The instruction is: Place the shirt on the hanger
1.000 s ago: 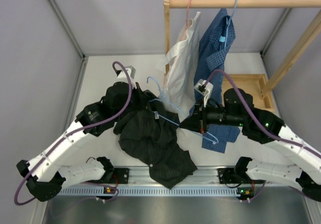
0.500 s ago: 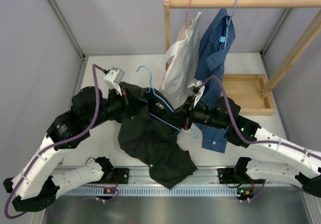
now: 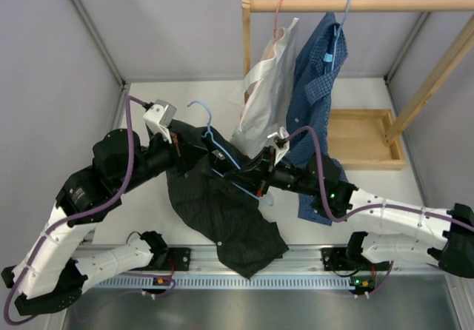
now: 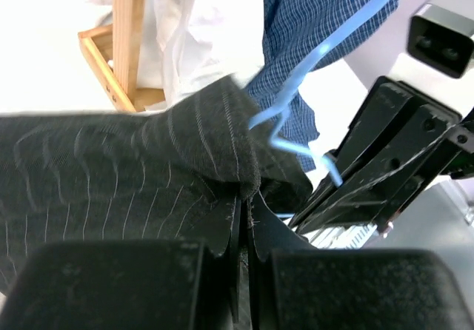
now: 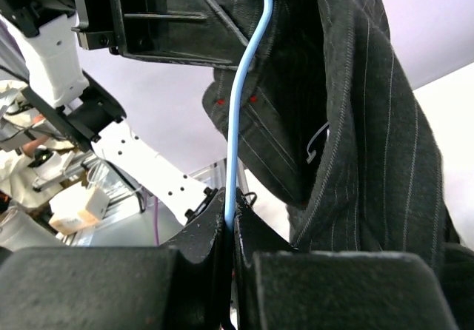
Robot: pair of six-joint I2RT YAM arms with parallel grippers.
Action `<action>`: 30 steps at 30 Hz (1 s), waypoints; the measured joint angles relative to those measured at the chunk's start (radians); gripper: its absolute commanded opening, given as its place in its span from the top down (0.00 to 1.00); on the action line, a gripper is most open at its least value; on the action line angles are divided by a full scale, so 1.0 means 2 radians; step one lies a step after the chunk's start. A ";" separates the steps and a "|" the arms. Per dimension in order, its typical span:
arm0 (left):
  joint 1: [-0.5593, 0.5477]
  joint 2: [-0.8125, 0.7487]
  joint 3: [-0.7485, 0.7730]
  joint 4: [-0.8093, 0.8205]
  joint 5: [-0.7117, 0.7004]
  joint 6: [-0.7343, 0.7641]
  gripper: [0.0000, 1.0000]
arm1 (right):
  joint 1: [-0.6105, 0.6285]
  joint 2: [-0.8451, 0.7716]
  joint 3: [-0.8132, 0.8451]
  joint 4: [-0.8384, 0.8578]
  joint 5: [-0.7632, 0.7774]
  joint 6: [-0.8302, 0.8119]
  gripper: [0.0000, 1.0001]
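Wooden tray (image 3: pixel 363 134) by rack (image 3: pixel 355 4); left claw (image 4: pixel 243 226) grips shirt (image 3: pixel 222 211), right claw (image 5: pixel 229 230) hanger (image 5: pixel 241 115).

walls (image 3: pixel 185 27): plain grey-lilac | table (image 3: pixel 196 89): white | wooden rack (image 3: pixel 370 4): back right, rail across top

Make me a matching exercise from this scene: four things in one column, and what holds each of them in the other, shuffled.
1. dark shirt
2. light-blue wire hanger
3. white shirt
4. blue checked shirt

A. pinched in the right gripper
B. hanging from the pink hanger
C. pinched in the left gripper
D. hanging from the other blue hanger on the wooden rail

Pairs: 1-C, 2-A, 3-B, 4-D
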 measured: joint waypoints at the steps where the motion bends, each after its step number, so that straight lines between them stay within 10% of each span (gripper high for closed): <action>1: 0.000 0.000 0.000 -0.002 0.002 0.002 1.00 | 0.006 0.010 0.000 0.012 0.001 0.000 1.00; 13: 0.000 0.017 -0.001 -0.002 0.052 0.033 0.98 | 0.031 0.040 -0.034 0.130 0.080 -0.018 1.00; 19: 0.000 0.044 0.041 -0.007 0.105 0.074 0.23 | 0.031 0.052 -0.072 0.229 0.099 -0.023 1.00; 30: 0.000 0.052 0.120 0.000 0.082 0.197 0.18 | 0.031 0.045 -0.104 0.309 0.113 -0.025 1.00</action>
